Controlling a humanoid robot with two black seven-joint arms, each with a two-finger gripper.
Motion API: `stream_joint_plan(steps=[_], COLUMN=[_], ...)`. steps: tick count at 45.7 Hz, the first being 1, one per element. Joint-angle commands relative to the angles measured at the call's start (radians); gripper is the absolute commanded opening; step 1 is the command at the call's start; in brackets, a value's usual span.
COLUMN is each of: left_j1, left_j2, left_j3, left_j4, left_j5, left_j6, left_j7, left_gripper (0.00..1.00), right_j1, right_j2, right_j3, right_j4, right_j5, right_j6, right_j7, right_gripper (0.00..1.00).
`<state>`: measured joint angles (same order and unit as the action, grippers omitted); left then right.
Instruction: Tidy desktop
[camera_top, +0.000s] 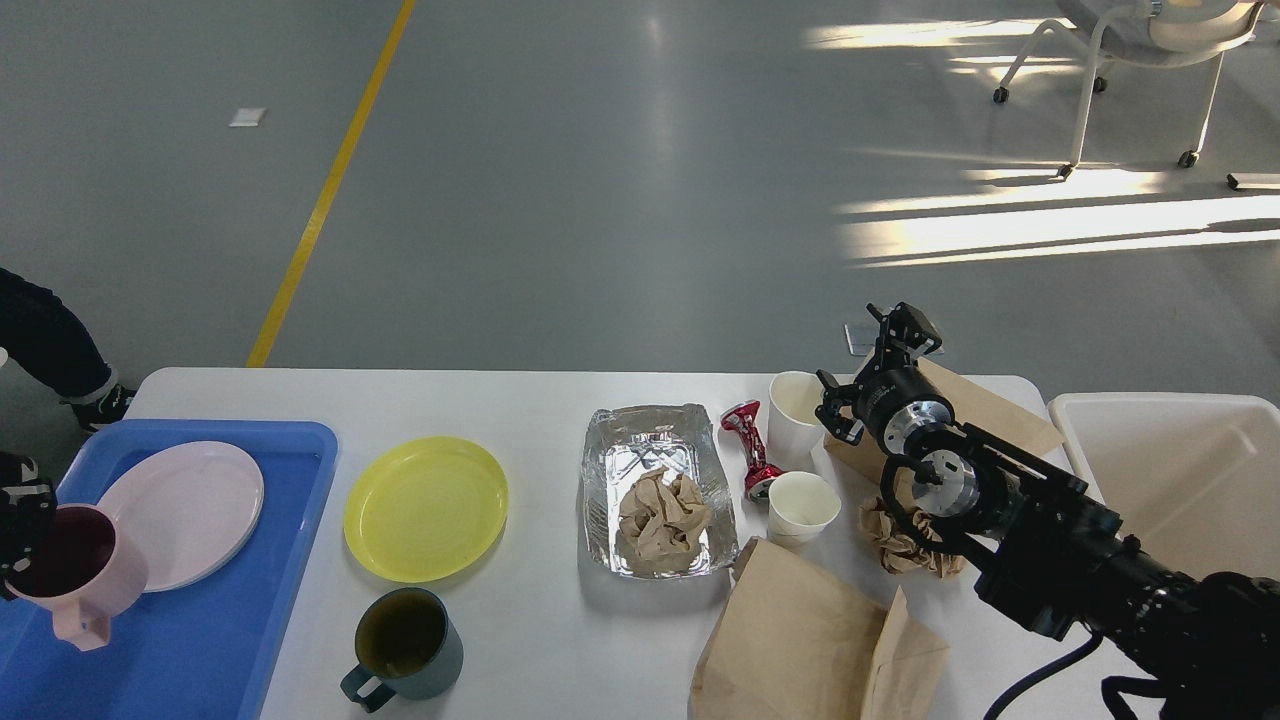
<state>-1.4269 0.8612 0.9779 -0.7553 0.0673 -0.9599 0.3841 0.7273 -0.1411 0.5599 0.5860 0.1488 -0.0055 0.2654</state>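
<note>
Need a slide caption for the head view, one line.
Left gripper holds a pink mug over the blue tray; right gripper idles.

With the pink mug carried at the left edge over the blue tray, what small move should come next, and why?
Probably lower the pink mug onto bare blue tray beside the pink plate, then let go. It hangs tilted at the left pincer, which is mostly out of view.

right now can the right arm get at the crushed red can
Probably yes: the right gripper hovers just right of the crushed red can, though a paper cup stands between them, so coming from above looks safer.
</note>
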Motion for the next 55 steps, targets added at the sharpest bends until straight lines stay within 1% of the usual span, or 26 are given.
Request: stream_joint_plan(steps=[1,6,15,26,35,48,55], left_j1=[0.065,0.092,0.138,0.223,0.252,0.296,0.306], left_j2=[0.001,0.001,0.001,-0.010,-0.014,-0.018,-0.044], left_j3=[-0.002,-0.002,-0.002,-0.013,-0.018,-0.082,-0.085], left_j4=[0.063,0.086,0.093,0.177,0.200,0.234,0.235], left_j5=[-0.001,-0.001,-0.003,-0.003,-0.004,-0.004,-0.006], left_j6=[0.000,0.000,0.000,0.000,0.000,0.000,0.000], left_j7=[-0.001,-0.001,-0.005,-0.010,-0.010,-0.008,-0.010], left_gripper=[0.00,0.00,0.00,0.00,0.00,0.00,0.00], right_j1=[0.000,0.000,0.000,0.000,0.000,0.000,0.000], right_j2=[0.000,0.000,0.000,0.000,0.000,0.000,0.000], right_j3=[0.000,0.000,0.000,0.000,0.000,0.000,0.000], right_j4=[0.000,0.000,0.000,0.000,0.000,0.000,0.000], right_j5=[0.000,0.000,0.000,0.000,0.000,0.000,0.000], right_j6=[-0.001,0.001,0.001,0.001,0.001,-0.001,-0.001], right_j7=[0.000,0.000,0.000,0.000,0.000,0.000,0.000], right_gripper=[1.00,1.00,1.00,1.00,1.00,1.00,1.00])
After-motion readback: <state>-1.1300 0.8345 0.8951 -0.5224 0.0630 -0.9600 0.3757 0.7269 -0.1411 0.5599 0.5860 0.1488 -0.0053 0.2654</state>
